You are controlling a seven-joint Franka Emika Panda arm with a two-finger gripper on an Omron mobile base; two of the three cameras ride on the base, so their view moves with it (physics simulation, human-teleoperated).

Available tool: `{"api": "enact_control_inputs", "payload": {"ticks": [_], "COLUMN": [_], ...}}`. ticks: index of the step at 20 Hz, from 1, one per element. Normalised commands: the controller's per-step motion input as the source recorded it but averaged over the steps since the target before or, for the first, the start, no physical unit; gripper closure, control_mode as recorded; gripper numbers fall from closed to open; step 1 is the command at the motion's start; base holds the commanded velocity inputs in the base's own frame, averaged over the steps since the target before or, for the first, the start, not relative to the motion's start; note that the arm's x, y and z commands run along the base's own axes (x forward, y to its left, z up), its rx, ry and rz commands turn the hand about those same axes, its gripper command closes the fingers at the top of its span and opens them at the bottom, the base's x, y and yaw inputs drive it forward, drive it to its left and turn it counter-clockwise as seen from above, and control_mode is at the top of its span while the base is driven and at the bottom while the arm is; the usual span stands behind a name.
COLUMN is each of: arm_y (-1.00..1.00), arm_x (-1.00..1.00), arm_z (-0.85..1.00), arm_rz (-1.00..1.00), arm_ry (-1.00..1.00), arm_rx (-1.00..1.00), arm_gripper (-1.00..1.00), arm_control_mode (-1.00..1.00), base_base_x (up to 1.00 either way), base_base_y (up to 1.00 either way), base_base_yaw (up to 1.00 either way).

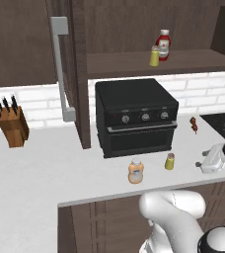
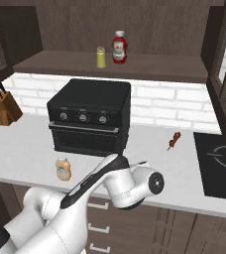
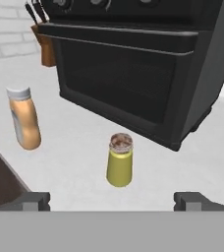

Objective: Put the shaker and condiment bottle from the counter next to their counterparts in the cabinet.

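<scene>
The yellow-olive shaker [image 3: 120,161] stands upright on the white counter [image 1: 35,163] in front of the black oven, also seen as shaker [image 1: 169,161]. My gripper [image 3: 116,202] is open, a short way from the shaker, which is centred between the fingertips [image 3: 35,201]; the gripper [image 1: 201,164] sits to the shaker's right. The peach-orange condiment bottle [image 1: 135,171] stands left of the shaker, bottle [image 3: 24,118], bottle [image 2: 63,169]. In the open cabinet [image 1: 159,64] the second shaker [image 1: 154,56] and red bottle [image 1: 163,44] stand together on the shelf.
The black oven [image 1: 136,116] stands just behind the shaker. The cabinet door with its grey bar handle [image 1: 60,69] hangs open to the left. A knife block [image 1: 12,126] is at far left, a small brown skewer [image 1: 194,124] and a cooktop [image 2: 219,163] at right.
</scene>
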Motion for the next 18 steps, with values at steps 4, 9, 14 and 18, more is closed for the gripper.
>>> {"api": "enact_control_inputs", "payload": {"ticks": [4,9,14,18], "arm_y": [0.00,0.11,0.08,0.15], "arm_x": [0.00,0.07,0.11,0.24], "arm_z": [-0.28,-0.25,-0.09,-0.14], "arm_rz": [0.00,0.00,0.00,0.00], "arm_ry": [-0.06,0.00,0.00,0.00], "arm_rx": [0.00,0.00,0.00,0.00], "arm_gripper": [-1.00,-1.00,-1.00,-1.00], "arm_control_mode": [-1.00,-1.00,-1.00,-1.00], "base_base_x": [0.00,0.00,0.00,0.00], "base_base_y": [0.00,0.00,0.00,0.00], "base_base_yaw": [0.00,0.00,0.00,0.00]}}
